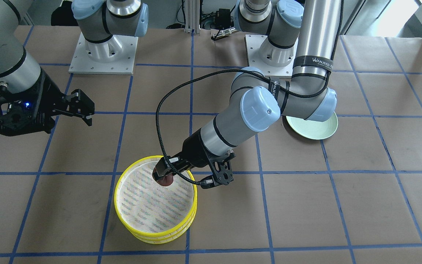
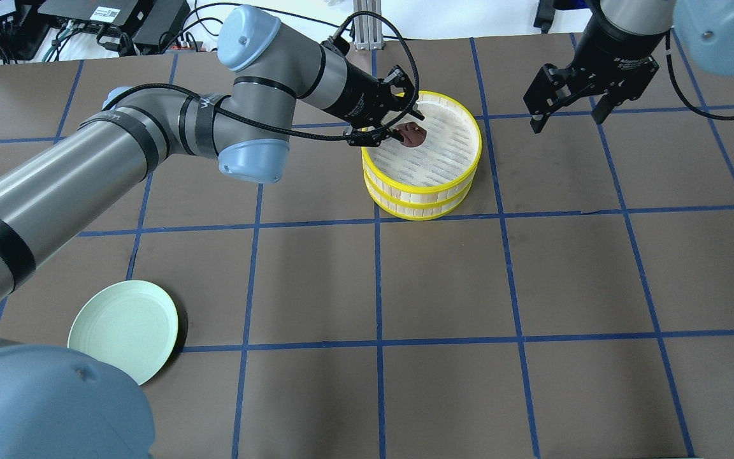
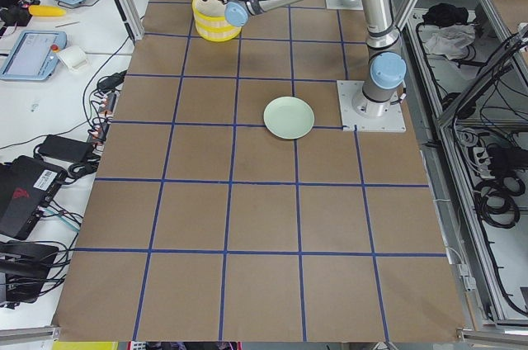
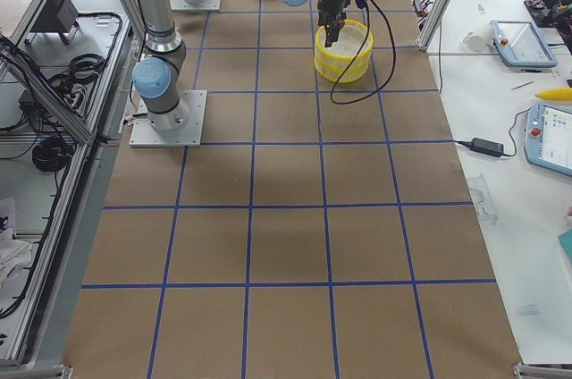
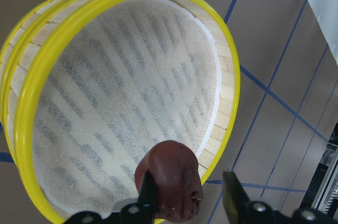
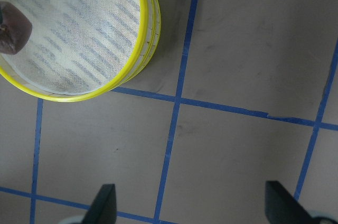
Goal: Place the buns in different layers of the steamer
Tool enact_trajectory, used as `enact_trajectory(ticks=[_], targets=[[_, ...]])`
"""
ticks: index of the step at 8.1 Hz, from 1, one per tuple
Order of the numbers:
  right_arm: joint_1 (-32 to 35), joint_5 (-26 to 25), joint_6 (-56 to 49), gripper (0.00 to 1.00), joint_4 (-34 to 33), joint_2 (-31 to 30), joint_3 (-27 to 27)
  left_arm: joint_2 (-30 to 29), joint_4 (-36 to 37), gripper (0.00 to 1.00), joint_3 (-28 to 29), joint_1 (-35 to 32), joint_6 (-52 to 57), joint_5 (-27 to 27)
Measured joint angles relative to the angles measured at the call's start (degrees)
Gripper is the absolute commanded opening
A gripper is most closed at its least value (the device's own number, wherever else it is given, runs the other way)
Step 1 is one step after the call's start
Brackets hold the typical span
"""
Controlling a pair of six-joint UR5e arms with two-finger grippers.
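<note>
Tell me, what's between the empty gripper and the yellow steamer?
Nothing but bare brown table with blue tape lines between the right gripper and the steamer stack, as the overhead view shows.

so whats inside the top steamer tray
Only the dark reddish-brown bun, near the rim between the fingers of the left hand; the mesh is otherwise bare. The layers below are covered, so their contents can't be seen.
</note>
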Motion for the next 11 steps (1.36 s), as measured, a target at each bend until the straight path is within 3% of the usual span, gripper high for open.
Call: enact_trajectory(ticks=[5,6,8,11], targets=[[0.0,0.1,0.22,1.0,-1.12,0.13,0.02,1.52,-1.42,1.0,1.74,-0.6,-0.72,0.32],[0.0,0.1,0.16,1.0,-1.23,0.14,0.02,2.24,-3.43,1.0,2.61,-0.38,1.52,3.15],[0.0,-0.03,0.27,1.0,-1.23,0.11,0.04,4.78,-10.48,1.0,3.27,0.81,11.3,14.33],[0.0,0.09,0.34,1.0,-1.18,0.06,0.51,12.0,-27.05,1.0,3.31,8.07,29.42,27.78]])
